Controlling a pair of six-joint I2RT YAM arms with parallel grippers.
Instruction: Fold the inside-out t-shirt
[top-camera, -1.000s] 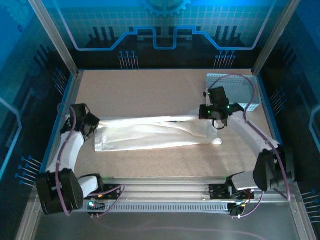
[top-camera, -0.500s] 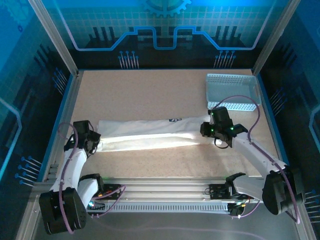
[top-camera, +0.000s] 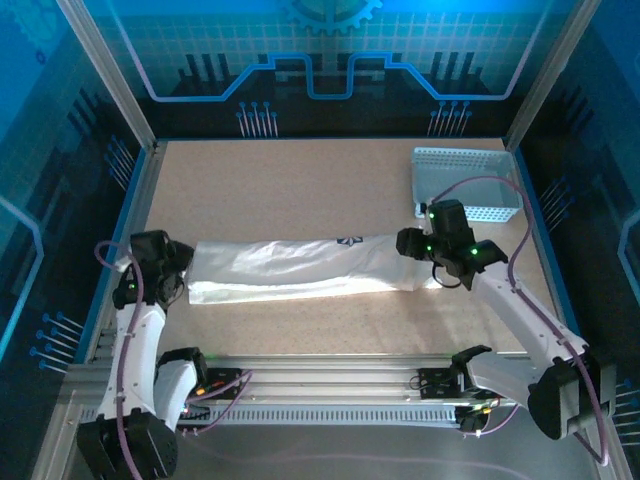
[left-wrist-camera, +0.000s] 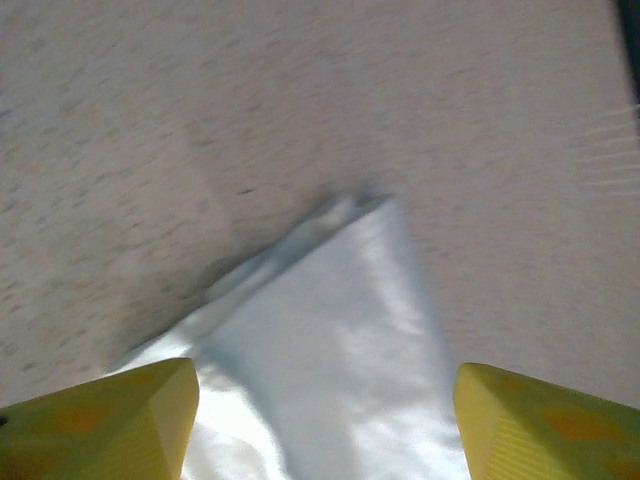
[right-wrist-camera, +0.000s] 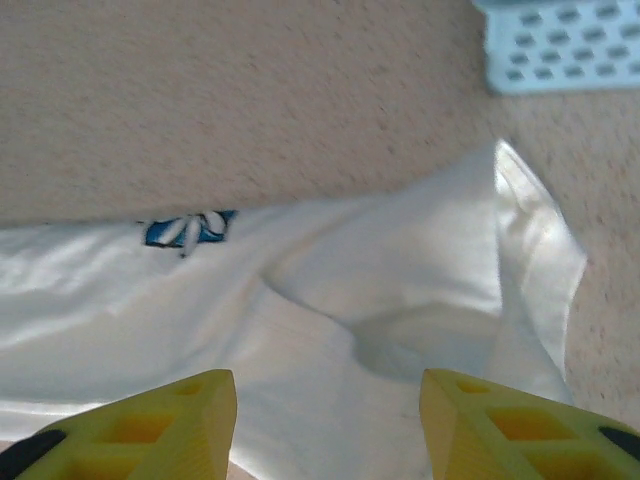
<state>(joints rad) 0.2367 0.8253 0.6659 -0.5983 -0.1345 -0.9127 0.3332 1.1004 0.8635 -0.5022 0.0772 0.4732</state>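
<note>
The inside-out t-shirt (top-camera: 300, 265) lies flat on the table as a long white band running left to right, its small blue logo (top-camera: 349, 241) on top near the far edge. My left gripper (top-camera: 178, 266) hangs at the band's left end, open; its yellow fingertips (left-wrist-camera: 110, 415) straddle a pointed white corner of the t-shirt (left-wrist-camera: 340, 340) without touching it. My right gripper (top-camera: 412, 246) stands open over the right end. In the right wrist view its gripper (right-wrist-camera: 325, 425) is above rumpled cloth of the t-shirt (right-wrist-camera: 400, 290), with the logo (right-wrist-camera: 186, 229) to the left.
A light blue perforated basket (top-camera: 466, 182) stands at the back right, just beyond the right gripper; its corner (right-wrist-camera: 560, 45) is at the top of the right wrist view. A blue rim borders the table (top-camera: 300, 180) on each side. Bare tabletop lies beyond and in front of the shirt.
Both grippers have opened and let go of the shirt's ends, which now lie flat on the table. The left gripper has moved a little toward the front, and so has the right one.
</note>
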